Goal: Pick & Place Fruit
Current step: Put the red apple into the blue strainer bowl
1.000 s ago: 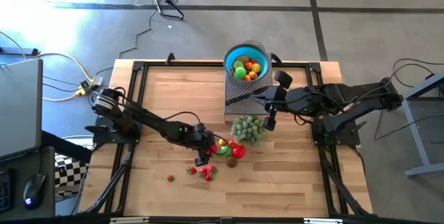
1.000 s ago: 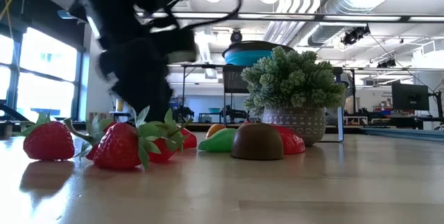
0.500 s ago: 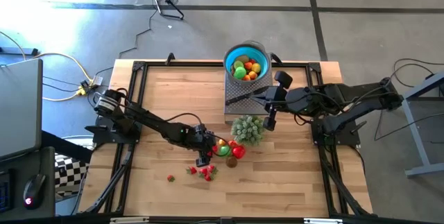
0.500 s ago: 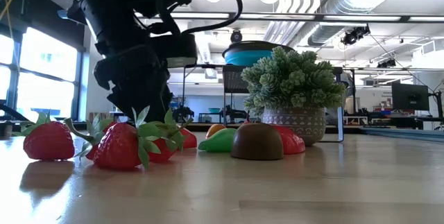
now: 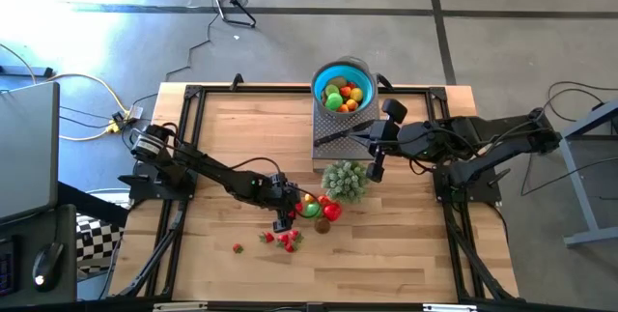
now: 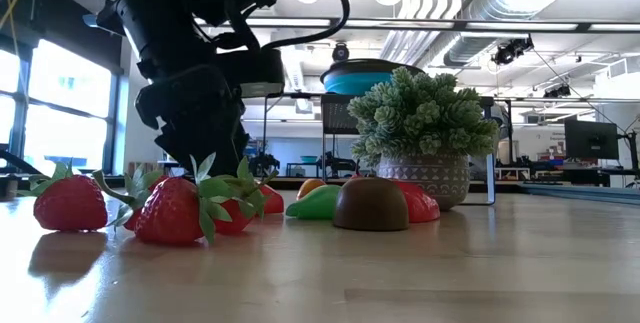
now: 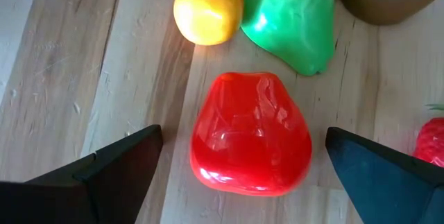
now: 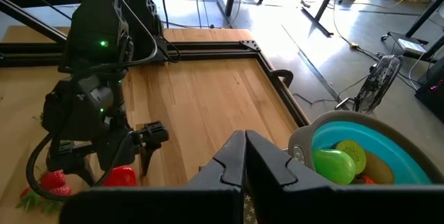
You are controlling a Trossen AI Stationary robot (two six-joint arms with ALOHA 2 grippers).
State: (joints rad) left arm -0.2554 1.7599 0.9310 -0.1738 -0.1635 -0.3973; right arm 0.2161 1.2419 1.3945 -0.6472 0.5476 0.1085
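Left gripper (image 7: 236,175) is spread wide and straddles a glossy red fruit (image 7: 251,132) on the surface (image 5: 232,138), grasping nothing yet. In the high view this sits a little left of the potted plant (image 5: 345,179), with other fruits between them. Right gripper (image 8: 244,156) is clenched with nothing in it, hovering near the plant on the bowl side.

Risks, as judgement:
- The red fruit is smooth and lumpy, so off-centre fingers could squeeze it out sideways.
- The yellow-orange fruit (image 7: 207,9) and the green fruit (image 7: 294,19) lie just beyond it. A low or forward drift could knock them away or pinch two at once.
- The carry to the bowl passes the plant and the parked right arm, so a clip there could drop the fruit.

Counts:
- 2 arms.
- 1 bowl, holding several fruits, roughly five or six; exact count unclear.
- 1 plant.
- By the plant: 1 red, 1 green, 1 yellow-orange, 1 brown fruit (image 6: 371,204), plus another red one behind it.
- About 4 strawberries (image 5: 286,240) farther from the plant, one lying apart.
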